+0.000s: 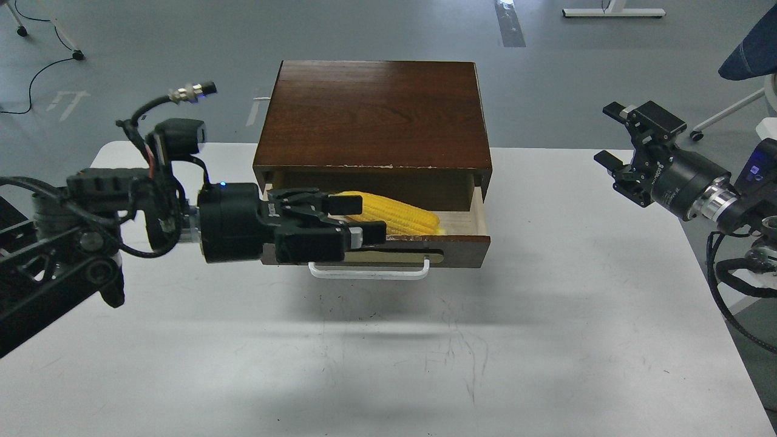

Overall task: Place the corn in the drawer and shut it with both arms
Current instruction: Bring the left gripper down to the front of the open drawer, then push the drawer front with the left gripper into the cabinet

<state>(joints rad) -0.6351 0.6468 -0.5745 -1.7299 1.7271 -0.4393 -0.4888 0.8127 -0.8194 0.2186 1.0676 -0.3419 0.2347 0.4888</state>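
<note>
The dark brown cabinet point(376, 115) stands at the back middle of the white table. Its drawer point(452, 249) is pulled out, with the white bar handle point(370, 274) at the front. The yellow corn point(403, 217) lies inside the drawer, its left end hidden behind my left gripper. My left gripper point(359, 220) is open and lies level across the left half of the drawer front, fingers pointing right. I cannot tell if it touches the drawer. My right gripper point(612, 135) is open and empty, in the air right of the cabinet and well apart from it.
The white table point(388, 364) has bare room in front of the drawer and at both sides. On the grey floor behind are cables point(36, 73) at the left and a chair leg point(725, 115) at the right.
</note>
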